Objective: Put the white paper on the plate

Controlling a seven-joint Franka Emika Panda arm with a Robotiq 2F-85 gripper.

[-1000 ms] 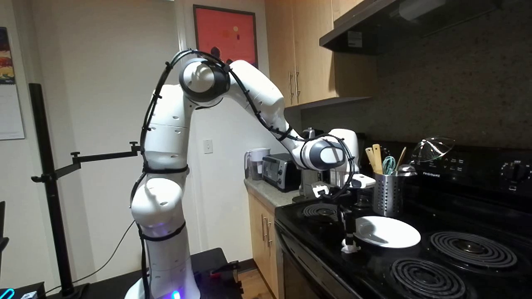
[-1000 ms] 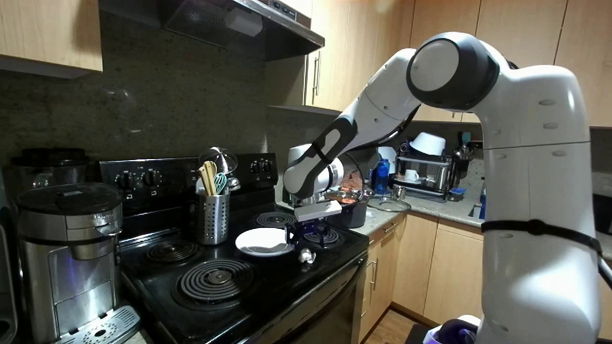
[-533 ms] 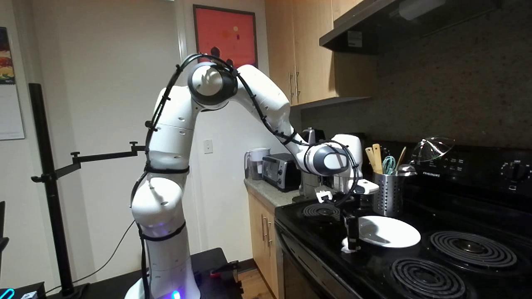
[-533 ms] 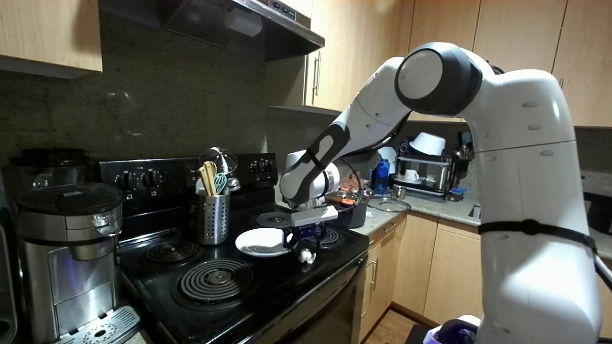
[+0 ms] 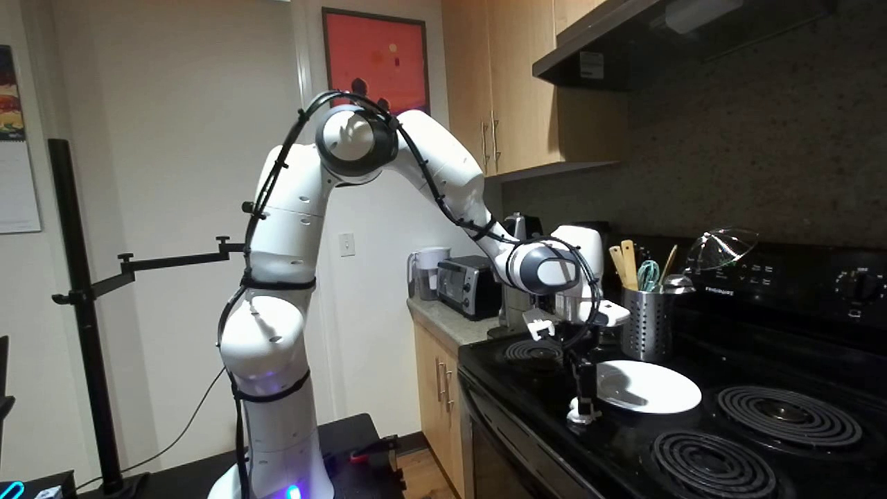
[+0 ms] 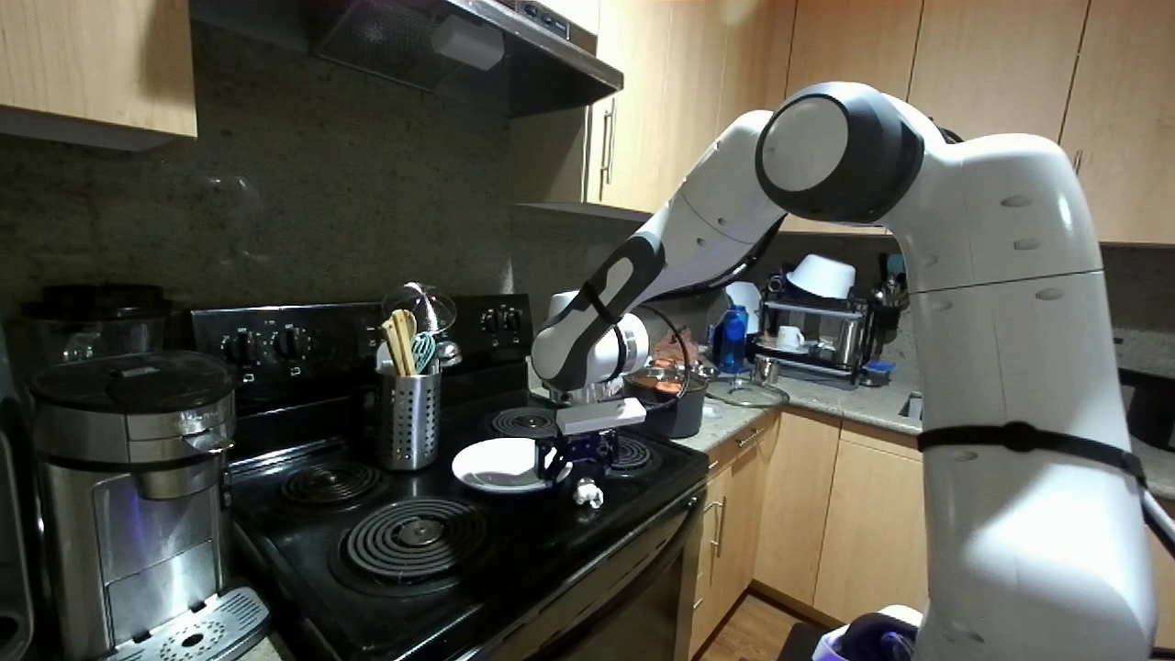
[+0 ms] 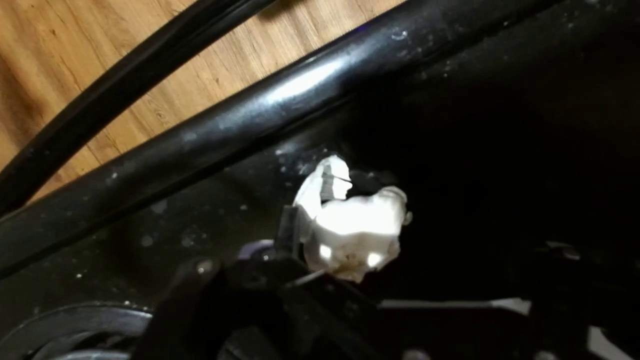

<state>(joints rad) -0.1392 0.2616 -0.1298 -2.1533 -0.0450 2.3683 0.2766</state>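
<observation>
The white paper [image 7: 357,220], a small crumpled wad, lies on the black stovetop near its front edge. It shows in both exterior views [image 5: 575,415] [image 6: 588,494]. My gripper [image 7: 425,232] points down over it; the jaws stand apart, seen in an exterior view [image 6: 576,470]. In the wrist view one of the fingers [image 7: 287,230] is close beside the wad's left side; whether it touches cannot be told. The other finger is lost in the dark. The white plate [image 5: 665,394] lies flat just behind the gripper, partly covered by it in both exterior views [image 6: 482,468].
A metal utensil holder [image 5: 646,326] stands behind the plate. Coil burners [image 5: 714,463] [image 6: 413,537] lie around it. A dark pot [image 6: 677,411] stands on the counter beyond the stove. The range hood [image 6: 468,55] hangs above. The stove's front edge [image 7: 200,145] and oven handle lie close to the wad.
The arm has come down a little and moved slightly back toward the plate, mostly in the first half second. The wad and plate look to be in the same places.
</observation>
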